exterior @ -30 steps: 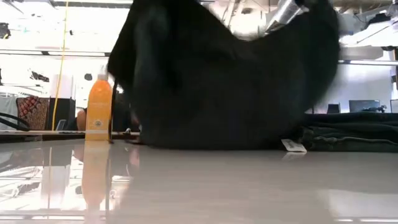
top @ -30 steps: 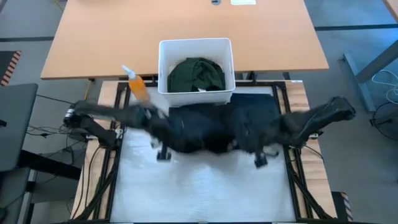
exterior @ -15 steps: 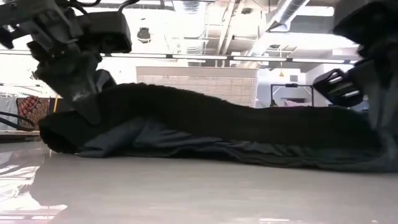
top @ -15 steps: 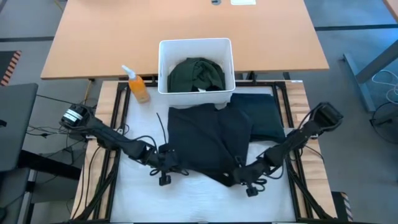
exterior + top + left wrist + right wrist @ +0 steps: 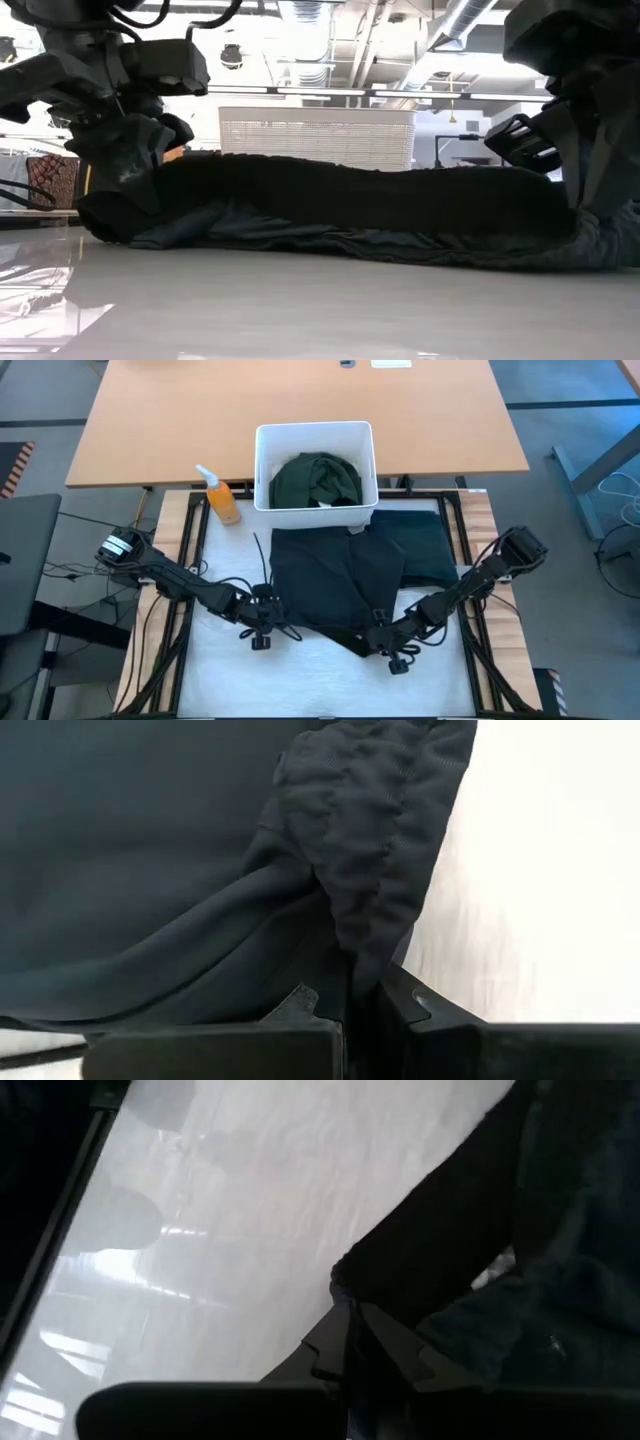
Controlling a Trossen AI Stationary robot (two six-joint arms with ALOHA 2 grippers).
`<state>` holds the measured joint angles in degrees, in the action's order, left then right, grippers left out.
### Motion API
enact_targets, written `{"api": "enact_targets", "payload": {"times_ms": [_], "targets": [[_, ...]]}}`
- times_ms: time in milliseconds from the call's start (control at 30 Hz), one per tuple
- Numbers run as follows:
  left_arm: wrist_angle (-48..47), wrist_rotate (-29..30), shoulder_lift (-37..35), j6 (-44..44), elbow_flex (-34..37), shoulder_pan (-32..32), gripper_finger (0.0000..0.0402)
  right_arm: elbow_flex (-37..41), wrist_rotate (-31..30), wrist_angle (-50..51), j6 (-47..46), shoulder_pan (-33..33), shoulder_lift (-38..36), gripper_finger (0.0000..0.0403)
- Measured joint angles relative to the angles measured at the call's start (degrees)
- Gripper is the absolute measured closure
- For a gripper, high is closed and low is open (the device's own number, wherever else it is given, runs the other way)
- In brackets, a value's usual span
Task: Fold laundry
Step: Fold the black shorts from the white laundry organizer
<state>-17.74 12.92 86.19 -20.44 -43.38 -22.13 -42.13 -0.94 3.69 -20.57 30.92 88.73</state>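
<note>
My left tool [image 5: 262,622] clamps black garment [image 5: 335,585] corner, right tool [image 5: 388,648] pinches opposite corner: keeps cloth spread flat on tabletop [image 5: 300,675] between them for folding.

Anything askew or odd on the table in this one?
Mildly. The black garment lies crooked: its near hem runs slanted, dipping to a point by the right pincer, higher at the left pincer. Nothing spilled or damaged.

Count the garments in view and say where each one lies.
3. A black garment is spread mid-table, pinched by the left gripper and right gripper. A dark charcoal one lies beside it, partly underneath. A dark green one sits in the white bin. More may be hidden.
</note>
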Motion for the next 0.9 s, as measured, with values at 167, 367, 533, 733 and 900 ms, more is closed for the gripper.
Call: {"api": "enact_targets", "payload": {"times_ms": [167,367,533,733,900], "targets": [[-2.28,1.31,0.00,1.53,-0.75,0.00,0.0401,-0.02,0.04,4.54,-1.91,0.20,-2.19,0.0355],[-3.05,2.09,0.00,2.71,-1.60,0.01,0.0401,-0.02,-0.27,6.97,-1.69,0.20,-4.66,0.0355],[-3.19,2.13,0.00,2.41,-1.60,0.10,0.0401,-0.02,-0.46,9.49,-1.29,0.51,-6.51,0.0350],[-3.19,2.37,0.00,1.83,-1.60,0.11,0.0401,-0.02,-0.47,11.88,-0.06,1.65,-7.06,0.0295],[-2.13,2.43,0.00,2.32,-1.60,0.13,0.0401,-0.02,-0.35,12.56,1.64,2.59,-7.04,0.0230]]}}
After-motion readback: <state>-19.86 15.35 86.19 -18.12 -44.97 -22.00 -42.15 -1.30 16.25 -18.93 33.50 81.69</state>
